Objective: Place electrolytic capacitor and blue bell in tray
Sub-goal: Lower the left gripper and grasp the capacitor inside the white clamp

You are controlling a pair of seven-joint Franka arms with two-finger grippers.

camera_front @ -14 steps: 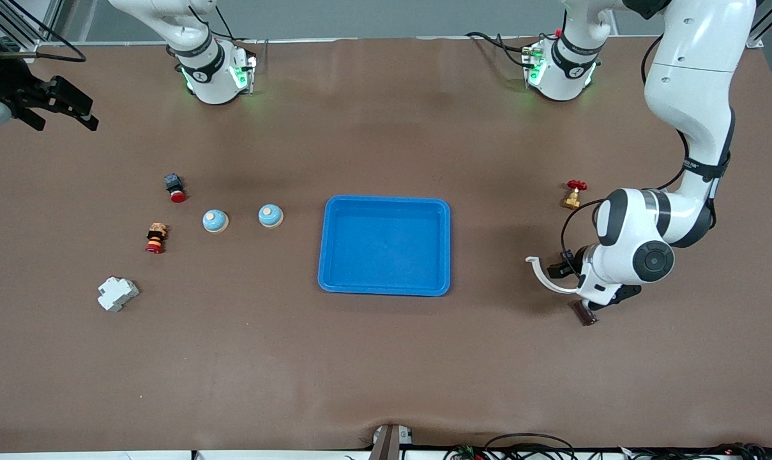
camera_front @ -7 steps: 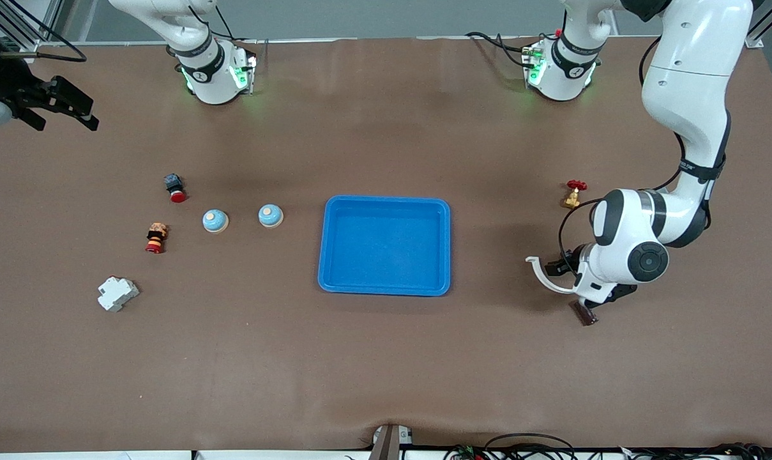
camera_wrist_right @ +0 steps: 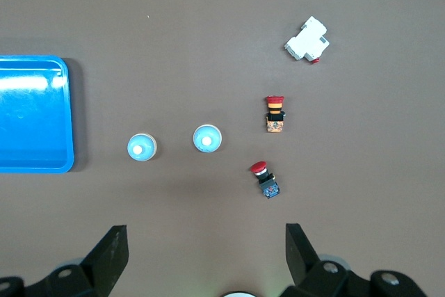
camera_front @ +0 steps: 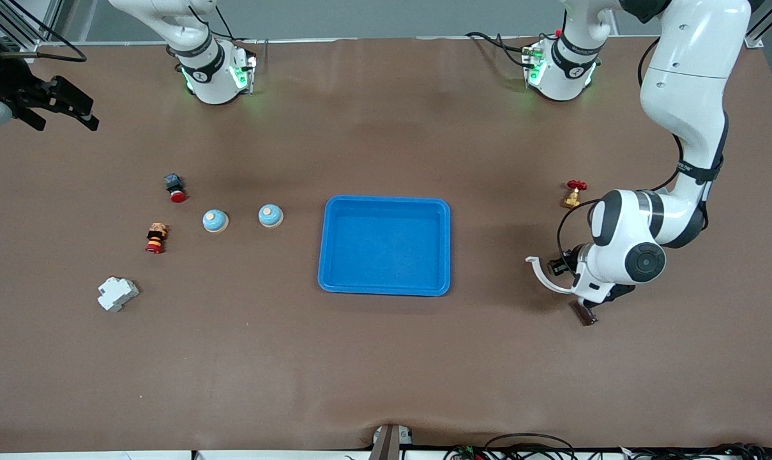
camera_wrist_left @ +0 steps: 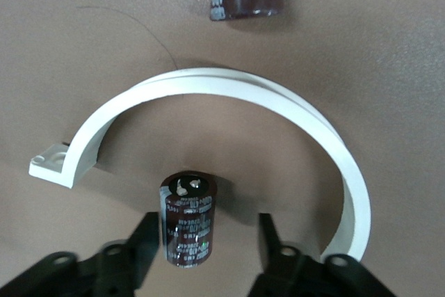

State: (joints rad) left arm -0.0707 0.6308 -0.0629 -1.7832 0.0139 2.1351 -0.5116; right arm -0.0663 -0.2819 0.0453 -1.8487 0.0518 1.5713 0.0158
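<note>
Capacitor (camera_wrist_left: 188, 219) stands between the left end effector's (camera_wrist_left: 207, 241) partly spread fingers, one finger touching it.

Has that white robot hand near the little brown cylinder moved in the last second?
Yes, slightly. In the front view the left hand has crept downward, staying low over the capacitor beside the white curved bracket.

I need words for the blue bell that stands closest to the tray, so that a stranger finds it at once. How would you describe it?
Find the big blue tray in the middle of the table. Toward the right arm's end, two small round blue bells with pale tops stand in a row. Yours is the bell beside the tray; the other bell stands farther from it.
</note>
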